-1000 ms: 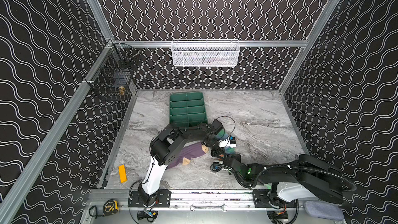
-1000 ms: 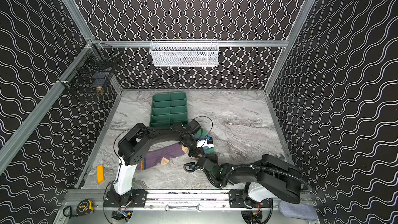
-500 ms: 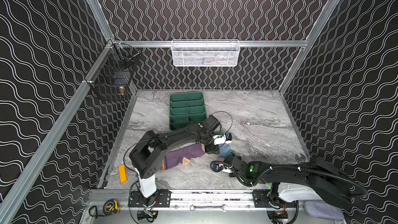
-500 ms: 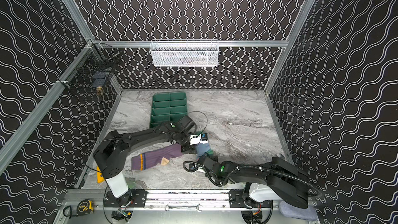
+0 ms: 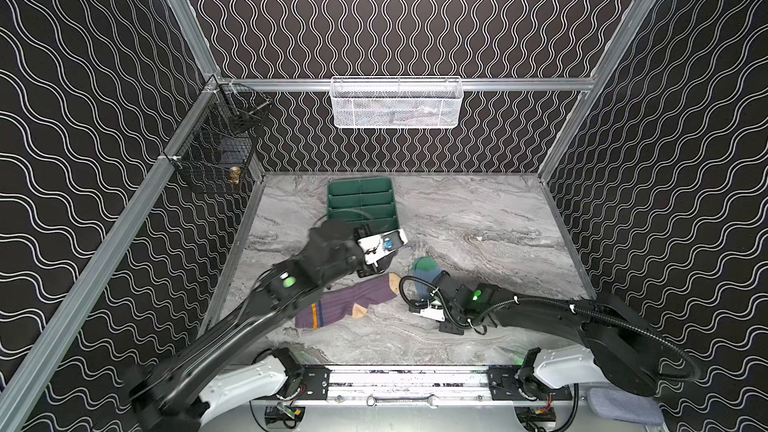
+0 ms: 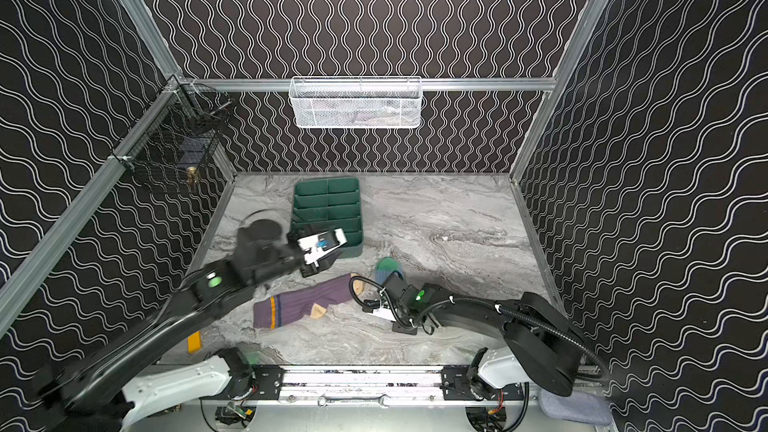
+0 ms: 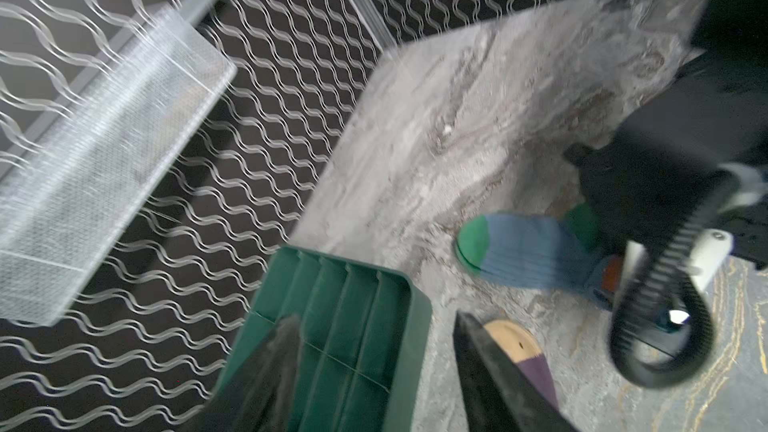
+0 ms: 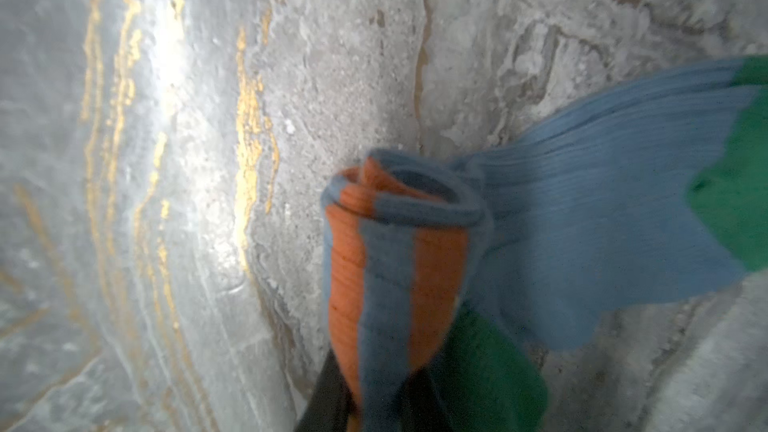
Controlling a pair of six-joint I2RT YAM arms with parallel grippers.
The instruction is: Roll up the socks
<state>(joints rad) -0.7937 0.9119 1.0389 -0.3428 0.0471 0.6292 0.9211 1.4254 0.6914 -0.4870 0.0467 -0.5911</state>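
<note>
the rolling has only begun. the blue sock point(image 8: 582, 243) has its orange-striped cuff end wound into a short, loose coil, and the right gripper point(image 8: 374, 403) is pinched tight on that coil. its foot and green toe trail flat on the table point(image 5: 478, 222), so most of it is unrolled. the purple sock point(image 5: 353, 301) lies flat at full length, with no turn in it. in both top views it sits toward 6 o'clock of the table, tan toe pointing to 2 o'clock, and the blue sock is just off that toe, at its 2 o'clock. the left gripper point(image 7: 376, 317) swings high above the table near the tray's front end, jaws well apart and empty. left to do, as i judge it: finish the blue roll, then roll the whole purple sock. count: two socks, two grippers, one green tray point(image 5: 361, 201) at 12 o'clock of the purple sock, one white basket point(image 5: 395, 101), one black wire basket point(image 5: 216, 160).
</note>
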